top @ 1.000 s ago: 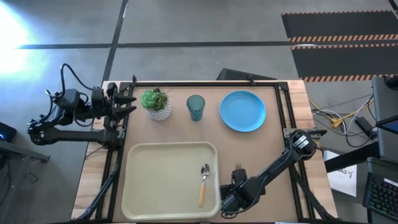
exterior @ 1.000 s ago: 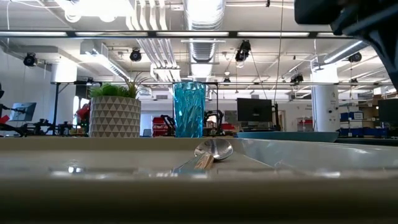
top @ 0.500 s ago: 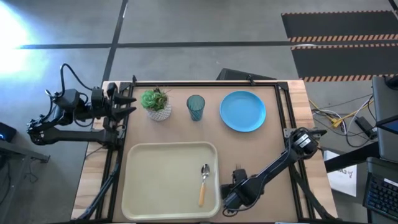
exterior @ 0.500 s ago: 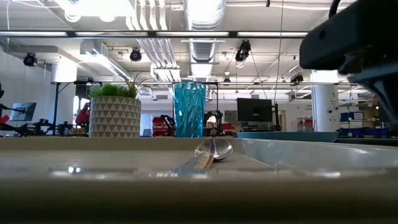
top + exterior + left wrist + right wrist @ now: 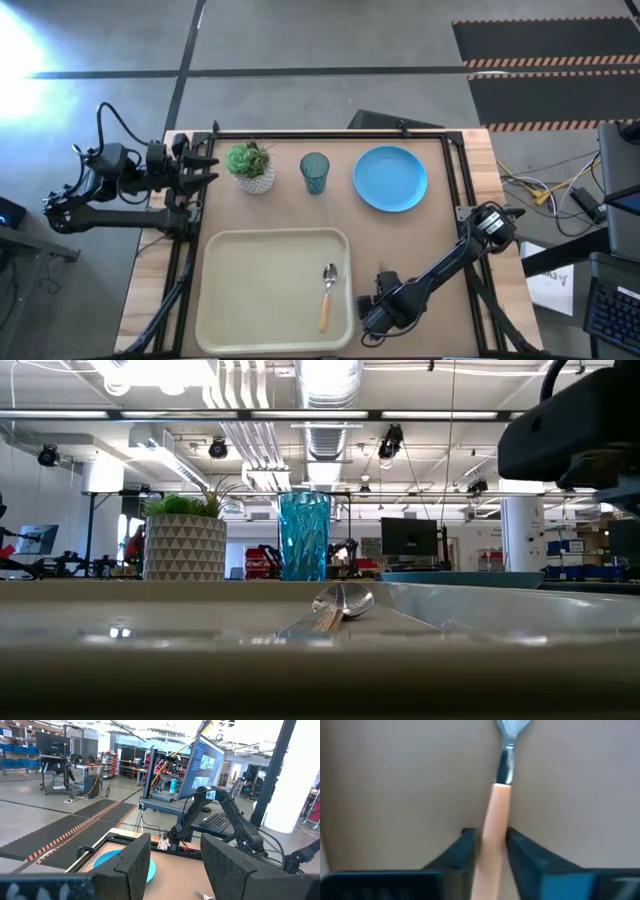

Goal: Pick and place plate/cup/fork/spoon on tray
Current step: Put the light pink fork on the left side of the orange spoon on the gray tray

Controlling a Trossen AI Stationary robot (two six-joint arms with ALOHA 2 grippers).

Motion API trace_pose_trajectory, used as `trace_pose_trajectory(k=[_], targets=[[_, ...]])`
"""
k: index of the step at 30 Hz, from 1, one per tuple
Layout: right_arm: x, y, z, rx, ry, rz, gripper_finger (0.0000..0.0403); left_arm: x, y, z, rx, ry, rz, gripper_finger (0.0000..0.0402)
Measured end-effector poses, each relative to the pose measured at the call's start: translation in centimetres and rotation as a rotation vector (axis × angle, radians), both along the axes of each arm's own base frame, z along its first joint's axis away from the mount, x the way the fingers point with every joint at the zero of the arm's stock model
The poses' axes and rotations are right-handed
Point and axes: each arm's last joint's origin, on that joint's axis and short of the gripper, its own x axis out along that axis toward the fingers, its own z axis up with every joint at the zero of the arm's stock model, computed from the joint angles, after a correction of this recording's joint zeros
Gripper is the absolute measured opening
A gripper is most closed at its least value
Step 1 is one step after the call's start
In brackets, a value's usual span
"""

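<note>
right gripper has just drawn its fingers in against the orange handle of the fork, low beside the tray. a lift looks next. left gripper waits, fingers spread.

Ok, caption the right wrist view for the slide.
Right gripper fingers close around the fork's orange handle on the bare table.
</note>
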Motion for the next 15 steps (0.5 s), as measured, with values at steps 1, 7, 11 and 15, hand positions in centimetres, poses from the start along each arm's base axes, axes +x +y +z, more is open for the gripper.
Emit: trace_pose_trajectory(k=[1,7,11,15], targets=[[0.0,0.0,0.0,0.000,0.000,0.000,0.0050,0.0,0.0,0.0,0.000,0.000,0.000,0.0157],[0.1,0.0,0.0,-0.004,-0.013,0.008,0.0035,0.0,0.0,0.0,0.000,0.000,0.000,0.0157],[0.2,0.0,1.0,-0.013,-0.031,0.010,0.0035,0.0,0.0,0.0,0.001,0.002,0.000,0.0157],[0.5,-0.4,4.2,-0.124,-0.135,-0.001,0.0035,0.0,0.0,0.0,0.006,0.004,0.001,0.0157]])
